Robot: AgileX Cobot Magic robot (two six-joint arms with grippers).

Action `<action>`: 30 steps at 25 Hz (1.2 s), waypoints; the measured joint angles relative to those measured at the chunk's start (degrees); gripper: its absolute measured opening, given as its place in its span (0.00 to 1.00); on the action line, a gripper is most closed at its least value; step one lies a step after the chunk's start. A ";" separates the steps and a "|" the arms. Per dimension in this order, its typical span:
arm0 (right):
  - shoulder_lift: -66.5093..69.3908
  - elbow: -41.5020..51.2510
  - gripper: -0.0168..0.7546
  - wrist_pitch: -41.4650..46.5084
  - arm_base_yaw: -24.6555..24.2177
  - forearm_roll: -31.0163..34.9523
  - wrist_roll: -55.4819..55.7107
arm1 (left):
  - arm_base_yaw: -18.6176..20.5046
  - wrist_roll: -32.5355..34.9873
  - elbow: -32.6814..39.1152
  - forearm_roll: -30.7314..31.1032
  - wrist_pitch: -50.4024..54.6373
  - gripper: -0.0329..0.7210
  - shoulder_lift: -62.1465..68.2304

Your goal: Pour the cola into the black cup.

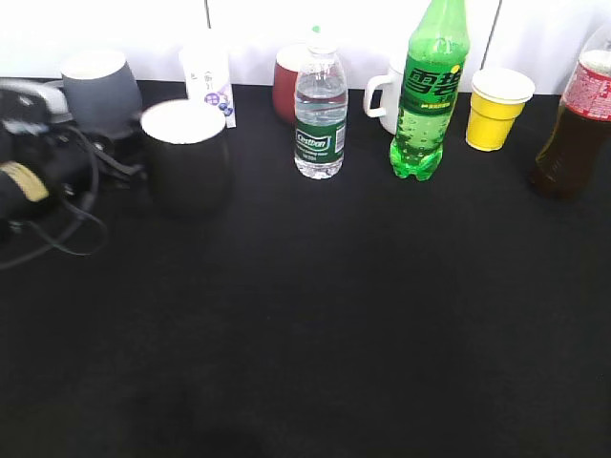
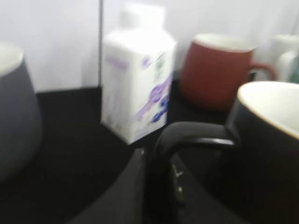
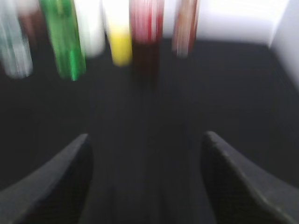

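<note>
- Standing at the far right edge of the black table (image 1: 315,324), the cola (image 1: 576,119) is upright, partly cut off by the frame, with its red-and-white label above the dark liquid.
- Blurred by motion, the right wrist view shows the same bottle ahead and well beyond the right gripper (image 3: 145,182), whose two dark fingers (image 3: 60,186) are spread wide apart with nothing between them.
- Just left of the cola in the exterior view sits a yellow paper cup (image 1: 497,107), then the tall green soda bottle (image 1: 430,91) with a white mug (image 1: 386,95) behind it.
- Near the middle of the back row stands a small clear water bottle (image 1: 320,110), and a dark red cup (image 1: 287,86) is behind it, against the white wall.
- The black cup (image 1: 184,153) is held upright just above the left side of the table, well apart from the cola, its white inside showing.
- In the left wrist view the cup's black handle (image 2: 187,140) sits right at the left gripper (image 2: 156,186); one dark finger (image 2: 126,196) lies beside the loop, and the fingers are clamped on it.
- Behind the black cup are a white carton with purple print (image 2: 135,88) and a matte grey mug (image 1: 99,88).
- The left arm (image 1: 38,162), with its cables, lies at the left edge beside the black cup.
</note>
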 joint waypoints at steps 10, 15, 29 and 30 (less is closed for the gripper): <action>31.16 -6.53 0.71 -39.11 0.00 -2.31 0.00 | 0.00 -6.81 12.66 9.08 2.57 0.12 -28.38; 33.56 -6.45 0.63 -44.77 0.00 -2.80 0.00 | 0.00 -8.77 12.70 10.70 7.14 0.12 -37.95; 71.13 24.65 0.52 -108.46 0.00 -2.70 -3.13 | 0.00 -9.16 12.70 11.07 8.94 0.12 -39.07; 77.05 26.73 0.51 -115.96 0.00 -2.01 -4.13 | 0.00 -9.16 12.70 11.07 8.94 0.12 -39.07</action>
